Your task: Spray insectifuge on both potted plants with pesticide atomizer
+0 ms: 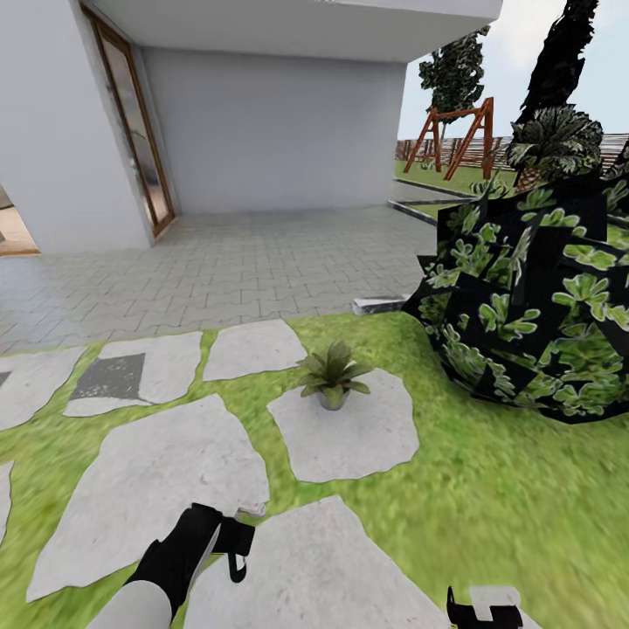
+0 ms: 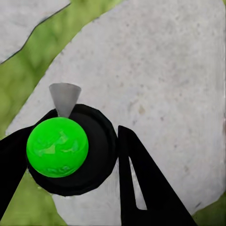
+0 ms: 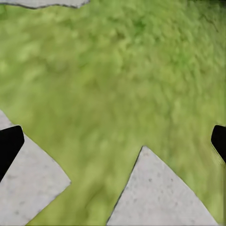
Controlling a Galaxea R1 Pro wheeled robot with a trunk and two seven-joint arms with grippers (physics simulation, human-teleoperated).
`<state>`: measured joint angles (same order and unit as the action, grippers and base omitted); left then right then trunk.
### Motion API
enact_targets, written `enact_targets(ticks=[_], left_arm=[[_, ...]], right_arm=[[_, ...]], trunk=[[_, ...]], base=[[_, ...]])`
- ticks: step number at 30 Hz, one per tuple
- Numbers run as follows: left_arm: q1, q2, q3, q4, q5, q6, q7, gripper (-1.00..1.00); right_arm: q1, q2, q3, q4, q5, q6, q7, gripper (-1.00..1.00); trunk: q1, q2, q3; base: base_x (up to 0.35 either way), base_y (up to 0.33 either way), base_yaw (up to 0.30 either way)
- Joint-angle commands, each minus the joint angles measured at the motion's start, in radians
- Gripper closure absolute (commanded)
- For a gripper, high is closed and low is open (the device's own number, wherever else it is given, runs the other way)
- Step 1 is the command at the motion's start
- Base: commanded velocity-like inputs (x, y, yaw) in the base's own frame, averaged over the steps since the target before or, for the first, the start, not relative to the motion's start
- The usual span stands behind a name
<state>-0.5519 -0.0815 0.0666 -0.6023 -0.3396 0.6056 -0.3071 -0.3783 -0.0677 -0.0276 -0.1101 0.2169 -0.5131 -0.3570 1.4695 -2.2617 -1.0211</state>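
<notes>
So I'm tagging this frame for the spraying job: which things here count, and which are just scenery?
Belongs to the job:
- pesticide atomizer, held in the left end effector
- potted plant on a stepping stone

Just scenery:
- black-backed leafy bush
- swing frame
- house door
- right end effector, open, over lawn

A home's back garden: lawn (image 1: 489,489) with stepping stones (image 1: 349,432), paved patio (image 1: 245,262) (by the house wall (image 1: 271,114)), swing frame (image 1: 459,135).

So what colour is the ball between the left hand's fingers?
Bright green ball, clearest in the left wrist view.
</notes>
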Motion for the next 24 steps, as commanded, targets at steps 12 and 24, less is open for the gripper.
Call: enact_targets(ticks=[12,24], left_arm=[[0.000,-0.002,0.009,-0.022,-0.010,0.005,-0.009,1.00],[-0.001,-0.003,0.009,-0.022,-0.009,0.006,-0.013,1.00]], right_arm=[[-0.001,0.000,-0.002,0.001,0.012,-0.001,-0.004,-1.00],[-0.001,0.000,-0.002,0.001,0.012,0.000,-0.003,-1.00]], trunk=[[0.000,0.000,-0.001],[0.000,0.000,-0.001]], base=[[0.206,-0.228,0.000],[0.270,-0.228,0.000]])
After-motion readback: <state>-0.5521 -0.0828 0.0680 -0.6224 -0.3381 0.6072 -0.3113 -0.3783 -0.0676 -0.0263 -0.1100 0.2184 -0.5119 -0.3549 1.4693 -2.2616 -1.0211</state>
